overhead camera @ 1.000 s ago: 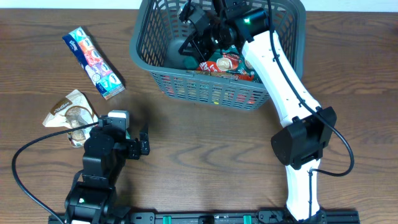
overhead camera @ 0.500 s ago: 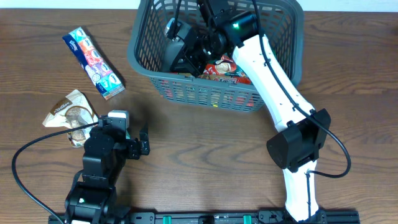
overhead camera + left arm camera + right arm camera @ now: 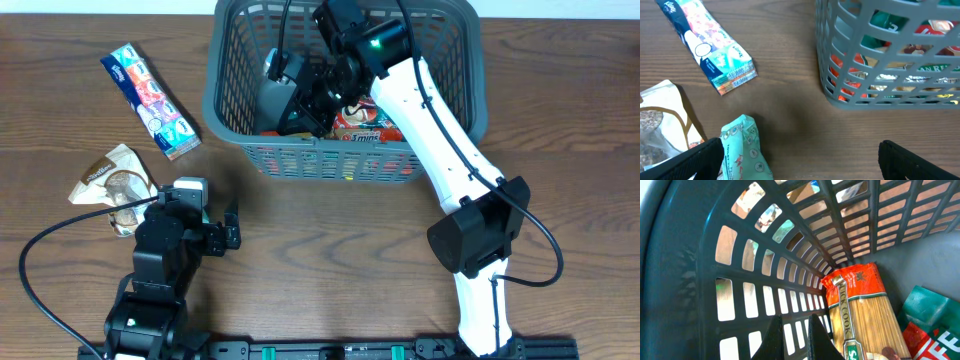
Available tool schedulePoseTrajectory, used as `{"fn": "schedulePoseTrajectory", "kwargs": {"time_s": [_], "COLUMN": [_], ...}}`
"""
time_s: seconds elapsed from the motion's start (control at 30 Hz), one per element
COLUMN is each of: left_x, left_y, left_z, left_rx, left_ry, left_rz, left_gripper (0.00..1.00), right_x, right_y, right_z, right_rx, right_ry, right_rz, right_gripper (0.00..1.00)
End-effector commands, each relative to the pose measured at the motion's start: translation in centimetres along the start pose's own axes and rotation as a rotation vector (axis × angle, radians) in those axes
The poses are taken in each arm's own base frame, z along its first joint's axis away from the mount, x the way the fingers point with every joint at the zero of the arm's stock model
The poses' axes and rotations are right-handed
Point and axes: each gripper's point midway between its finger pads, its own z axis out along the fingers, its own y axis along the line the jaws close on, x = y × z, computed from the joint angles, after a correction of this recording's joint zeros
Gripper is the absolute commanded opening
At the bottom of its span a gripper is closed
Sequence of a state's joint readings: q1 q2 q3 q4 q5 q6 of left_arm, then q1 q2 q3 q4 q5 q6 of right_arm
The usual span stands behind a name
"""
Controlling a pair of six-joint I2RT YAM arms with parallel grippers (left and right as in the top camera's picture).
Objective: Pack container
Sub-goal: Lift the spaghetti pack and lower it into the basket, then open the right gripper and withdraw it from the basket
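Observation:
The container [image 3: 440, 95], a dark grey lattice basket, stands at the back centre and shows at the upper right in the left wrist view as the container [image 3: 826, 60]. My right gripper [image 3: 285, 112] reaches down inside it. There the right gripper [image 3: 795, 315] is shut, its tips close to the curved left wall [image 3: 740, 295], and I see nothing between them. A spaghetti packet [image 3: 865, 315] and green and red packets [image 3: 925, 312] lie on the basket's bottom. My left gripper [image 3: 190, 222] rests at the front left. The left gripper [image 3: 800, 162] is wide open, with a green tissue packet [image 3: 742, 150] by its left finger.
A blue and white tissue pack [image 3: 150, 88] lies on the wooden table left of the basket, seen also as the tissue pack [image 3: 705, 45]. A brown and white food packet [image 3: 110, 180] lies beside the left arm. The left arm's cable loops at the front left.
My right gripper has moved toward the front inside the basket, and the basket has shifted and turned slightly left. The left arm has not moved.

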State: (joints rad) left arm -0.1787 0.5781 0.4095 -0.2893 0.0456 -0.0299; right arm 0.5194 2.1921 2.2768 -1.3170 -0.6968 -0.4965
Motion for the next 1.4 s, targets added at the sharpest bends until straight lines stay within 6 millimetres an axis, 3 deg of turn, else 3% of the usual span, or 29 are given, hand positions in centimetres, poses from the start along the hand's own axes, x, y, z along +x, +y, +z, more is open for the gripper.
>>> {"fn": "schedulePoseTrajectory", "kwargs": {"time_s": [0.0, 0.17, 0.2, 0.23, 0.3, 0.43, 0.47, 0.5, 0.63, 0.8, 0.87, 0.97, 1.03, 1.17, 1.27, 1.37], "left_x": [-0.9, -0.9, -0.9, -0.9, -0.9, -0.9, -0.9, -0.9, -0.9, -0.8, -0.8, -1.5, -3.1, -7.7, -11.0, -14.2], "left_y": [-0.1, -0.1, -0.1, -0.1, -0.1, -0.1, -0.1, -0.1, -0.1, 0.0, 0.0, -0.1, 0.0, 2.1, 3.3, 4.7], "left_z": [-0.3, -0.3, -0.3, -0.3, -0.3, -0.3, -0.3, -0.3, -0.3, -0.3, -0.3, -0.6, -1.4, -4.5, -6.9, -8.5], "left_rx": [0.0, 0.0, 0.0, 0.0, 0.0, 0.0, 0.0, 0.0, 0.0, 0.0, 0.0, 0.001, -0.01, -0.149, -0.219, -0.283], "left_ry": [-0.018, -0.018, -0.018, -0.018, -0.018, -0.018, -0.018, -0.018, -0.018, -0.017, -0.013, -0.028, -0.056, -0.063, 0.013, 0.08], "left_rz": [-0.013, -0.013, -0.013, -0.013, -0.013, -0.013, -0.013, -0.013, -0.013, -0.013, -0.014, -0.014, -0.015, -0.044, -0.106, -0.181], "left_gripper": [0.99, 0.99, 0.99, 0.99, 0.99, 0.99, 0.99, 0.99, 0.99, 0.99, 0.98, 0.99, 0.99, 0.98, 0.99, 0.98], "right_x": [-0.9, -1.1, -1.3, -1.5, -2.0, -3.2, -3.5, -3.8, -4.6, -5.8, -5.8, -4.3, -2.3, 2.2, 6.3, 10.0], "right_y": [1.9, 1.5, 1.1, 0.6, -0.7, -3.3, -4.0, -5.2, -8.7, -10.5, -10.8, -10.4, -9.6, -7.7, -6.8, -6.8], "right_z": [-0.7, -0.8, -0.8, -0.9, -1.1, -2.0, -2.4, -3.0, -5.9, -12.6, -16.7, -24.4, -29.8, -37.4, -41.4, -43.8], "right_rx": [-0.017, -0.001, 0.015, 0.04, 0.104, 0.219, 0.247, 0.299, 0.464, 0.639, 0.754, 0.966, 1.103, 1.22, 1.262, 1.272], "right_ry": [-0.02, -0.028, -0.033, -0.037, -0.048, -0.091, -0.104, -0.123, -0.184, -0.29, -0.328, -0.383, -0.43, -0.523, -0.566, -0.573], "right_rz": [-0.082, -0.092, -0.099, -0.104, -0.085, -0.057, -0.055, -0.034, 0.082, 0.215, 0.265, 0.36, 0.452, 0.611, 0.745, 0.843], "right_gripper": [0.01, 0.04, 0.16, 0.35, 0.58, 0.81, 0.94, 0.99, 0.99, 0.99, 0.99, 0.99, 0.99, 0.99, 0.99, 0.99]}}
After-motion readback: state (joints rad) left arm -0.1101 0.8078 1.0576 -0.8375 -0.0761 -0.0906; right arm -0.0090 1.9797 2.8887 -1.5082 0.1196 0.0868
